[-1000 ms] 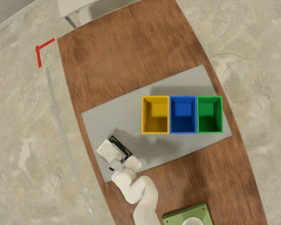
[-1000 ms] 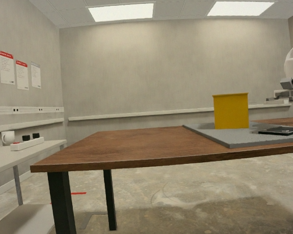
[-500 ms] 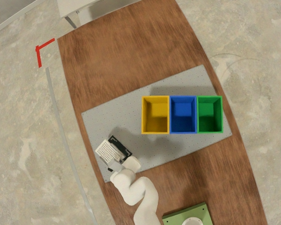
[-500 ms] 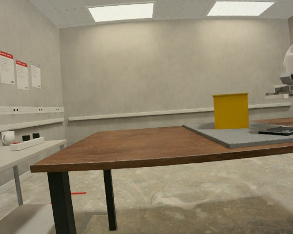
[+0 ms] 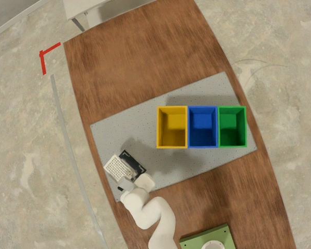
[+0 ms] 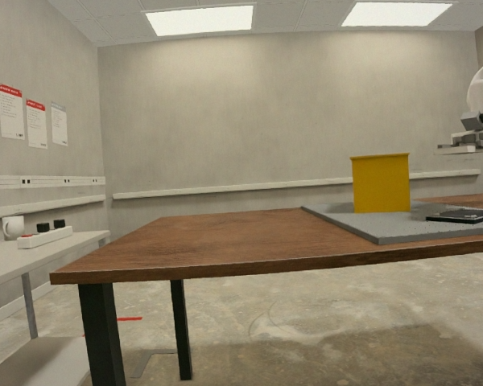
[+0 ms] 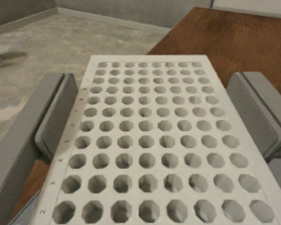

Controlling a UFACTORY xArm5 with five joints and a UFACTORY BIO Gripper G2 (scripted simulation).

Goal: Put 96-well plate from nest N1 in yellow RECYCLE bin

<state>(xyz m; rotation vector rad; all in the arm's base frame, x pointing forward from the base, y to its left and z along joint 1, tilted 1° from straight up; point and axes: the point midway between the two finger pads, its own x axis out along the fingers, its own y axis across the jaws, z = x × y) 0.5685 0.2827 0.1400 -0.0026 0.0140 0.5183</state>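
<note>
The white 96-well plate is held level in the air by my gripper, with one finger at each long side. The gripper is shut on it. The plate hangs high over the left end of the grey board, beside and above the black plate nest, which is partly hidden in the top view. The yellow bin stands upright and looks empty, at the left end of the row of three.
The blue bin and green bin stand upright to the right of the yellow one, side by side, on the grey perforated board. The green base plate lies at the bottom of the top view.
</note>
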